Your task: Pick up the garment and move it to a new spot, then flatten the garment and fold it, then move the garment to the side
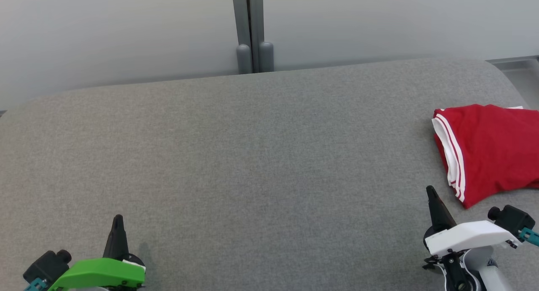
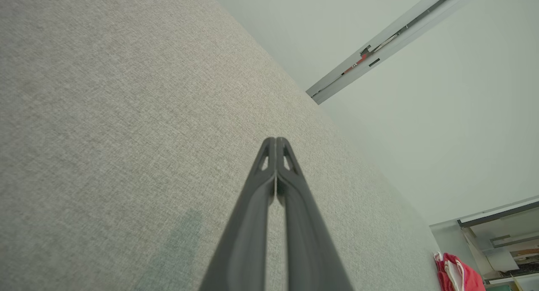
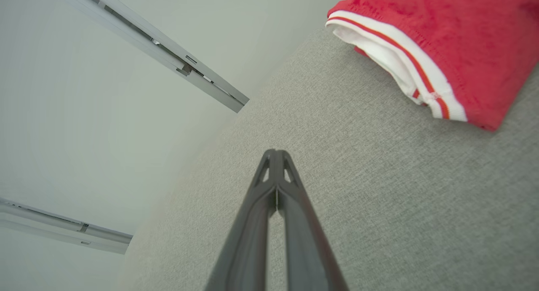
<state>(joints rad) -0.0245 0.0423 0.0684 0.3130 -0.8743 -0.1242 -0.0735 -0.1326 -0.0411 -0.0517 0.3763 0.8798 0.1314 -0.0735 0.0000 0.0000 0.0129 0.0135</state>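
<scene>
A red garment (image 1: pixel 492 150) with white striped trim lies folded at the right edge of the grey table (image 1: pixel 252 164), partly cut off by the picture's edge. The right wrist view has the garment (image 3: pixel 446 42) at its upper right, and the left wrist view catches a corner of the garment (image 2: pixel 457 274) at the far lower right. My right gripper (image 1: pixel 430 190) is shut and empty, just left of and below the garment, apart from it. My left gripper (image 1: pixel 118 218) is shut and empty at the lower left, far from the garment. Both pairs of tips meet, left gripper (image 2: pixel 276 140) and right gripper (image 3: pixel 276 153).
The grey fabric table (image 3: pixel 379 206) stretches across the whole view. A pale wall with a grey vertical post (image 1: pixel 252 30) stands behind its far edge. A metal ledge (image 1: pixel 516 65) shows at the far right behind the table.
</scene>
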